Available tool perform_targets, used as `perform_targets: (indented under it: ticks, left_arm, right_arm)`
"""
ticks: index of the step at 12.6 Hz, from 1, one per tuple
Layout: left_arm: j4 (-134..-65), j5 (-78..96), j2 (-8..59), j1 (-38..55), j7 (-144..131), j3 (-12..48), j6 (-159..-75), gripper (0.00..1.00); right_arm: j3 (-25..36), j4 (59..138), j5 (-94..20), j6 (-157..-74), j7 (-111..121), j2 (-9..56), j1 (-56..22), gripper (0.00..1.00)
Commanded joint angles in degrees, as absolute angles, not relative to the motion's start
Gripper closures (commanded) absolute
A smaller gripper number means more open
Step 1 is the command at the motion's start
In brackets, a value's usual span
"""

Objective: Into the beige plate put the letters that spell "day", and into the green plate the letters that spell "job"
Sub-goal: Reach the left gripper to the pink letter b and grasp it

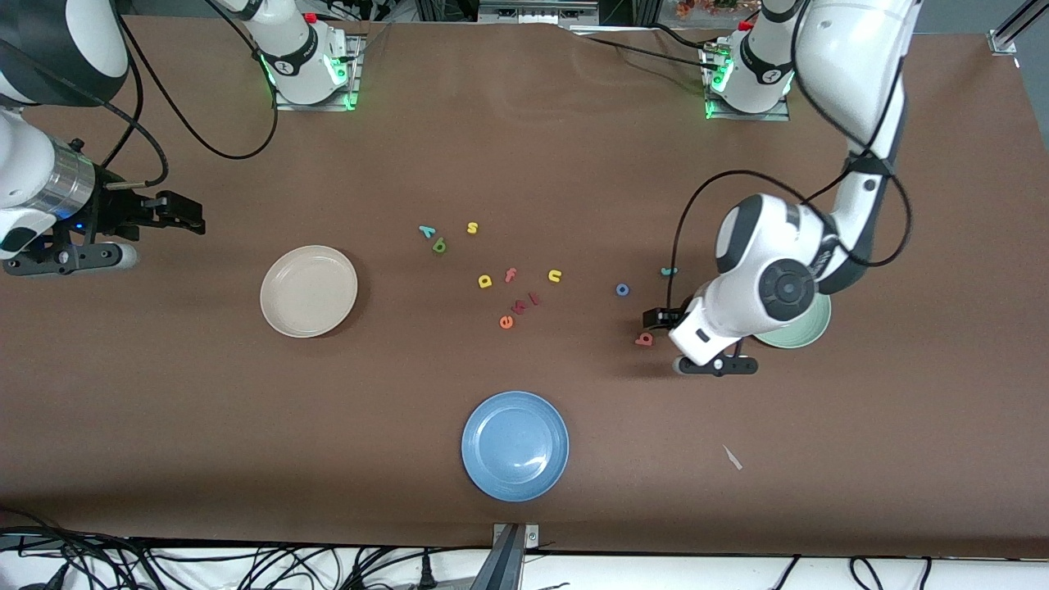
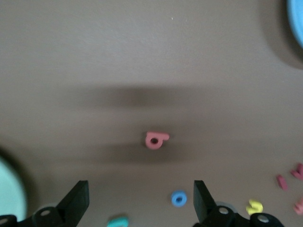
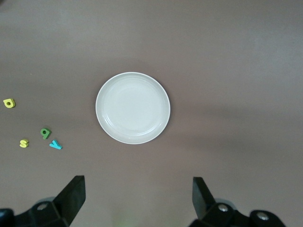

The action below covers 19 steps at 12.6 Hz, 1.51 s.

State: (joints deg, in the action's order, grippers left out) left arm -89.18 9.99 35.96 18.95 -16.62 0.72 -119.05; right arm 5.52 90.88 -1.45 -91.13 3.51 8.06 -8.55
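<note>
My left gripper (image 1: 658, 316) (image 2: 141, 198) is open and low over the table, beside the salmon-red b (image 1: 645, 338) (image 2: 155, 140), with nothing between its fingers. The blue o (image 1: 622, 289) (image 2: 178, 198) and teal j (image 1: 669, 271) (image 2: 117, 221) lie close by. The left arm covers most of the green plate (image 1: 807, 328) (image 2: 8, 194). The yellow d (image 1: 484, 281) (image 3: 9, 103), green a (image 1: 439, 245) (image 3: 45, 133) and teal y (image 1: 426, 231) (image 3: 56, 145) lie mid-table. My right gripper (image 1: 182, 215) (image 3: 137, 196) waits open above the table near the empty beige plate (image 1: 308, 291) (image 3: 132, 108).
A blue plate (image 1: 515, 445) (image 2: 297, 21) sits nearest the front camera. A yellow s (image 1: 472, 228) (image 3: 23, 143), yellow n (image 1: 555, 275), pink f (image 1: 510, 274) and orange e (image 1: 506, 322) lie among the mid-table letters. A small scrap (image 1: 732, 457) lies toward the left arm's end.
</note>
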Motion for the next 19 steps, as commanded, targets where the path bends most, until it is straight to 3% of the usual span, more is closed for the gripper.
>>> perform_targets:
  ticks: [1,8,13,19]
  left_arm:
    - [-88.8,11.5,39.6,20.1,-17.8,0.1,-123.1,0.08]
    - [-89.3,11.5,44.6,21.0,-19.0,0.1,-131.6,0.17]
    - [-89.4,11.0,45.1,22.5,-20.6,0.0,-131.2,0.32]
    - [-89.4,10.7,46.1,22.5,-20.5,-0.1,-131.2,0.42]
  right_arm:
    - [5.4,89.1,-3.1,-89.8,4.5,8.9,-8.1,0.0]
    - [5.4,89.1,-3.2,-89.8,4.5,8.9,-8.0,0.0]
    - [5.4,89.1,-3.2,-89.9,4.5,8.9,-8.0,0.0]
    - [5.4,89.1,-3.2,-89.9,4.5,8.9,-8.0,0.0]
